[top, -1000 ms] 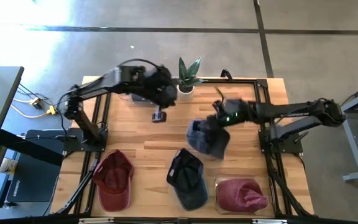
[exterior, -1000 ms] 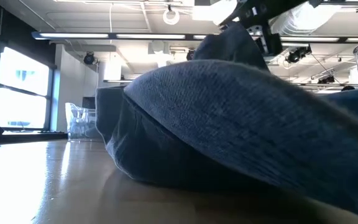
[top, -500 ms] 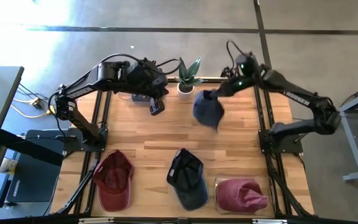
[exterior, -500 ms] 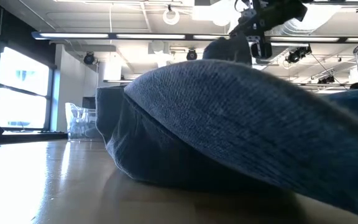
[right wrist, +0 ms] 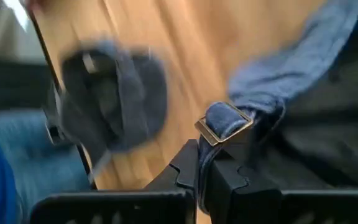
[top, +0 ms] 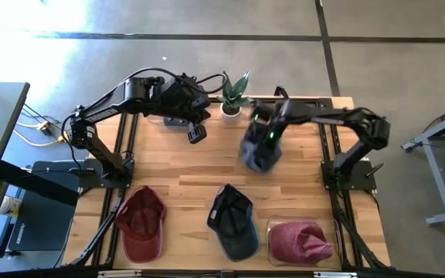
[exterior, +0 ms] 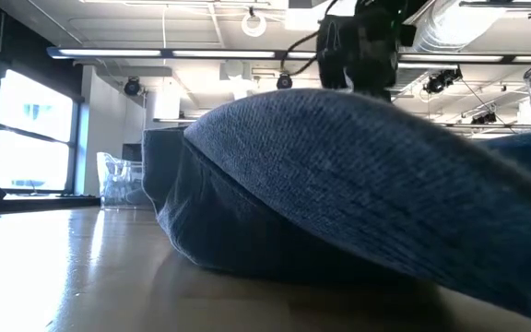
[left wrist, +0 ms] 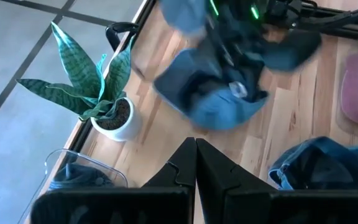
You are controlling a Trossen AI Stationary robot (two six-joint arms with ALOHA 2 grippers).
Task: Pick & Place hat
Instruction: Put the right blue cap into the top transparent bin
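A blue denim hat (top: 257,152) hangs over the middle of the table, toward its far edge, with my right gripper (top: 267,133) shut on it. The left wrist view shows the same hat (left wrist: 224,102) blurred, under the right arm. My left gripper (top: 196,133) hovers shut and holds nothing, left of the hat and near the potted plant (top: 232,96). Along the near edge lie a red hat (top: 141,224) and a dark blue hat (top: 232,222). A pink hat (top: 300,242) sits in a clear container. The low view is filled by a denim hat (exterior: 339,184) lying close to that camera. My right gripper pinches the hat's denim back strap (right wrist: 211,144) between its two fingers, just beside the brass buckle (right wrist: 224,127). The fingers slant down from the table's right. The hat hangs below them; whether its lower edge touches the table I cannot tell.
The plant's white pot (left wrist: 114,121) stands at the far edge between the two arms. A clear container (left wrist: 73,177) with something denim in it sits below my left gripper. Bare wood lies between the hanging hat and the hats at the near edge.
My right gripper has carried the blue hat from the table's middle up toward the far edge, then a little way down and back, turning its wrist as it went. My left gripper has shifted slightly toward the far edge and rolled, staying shut.
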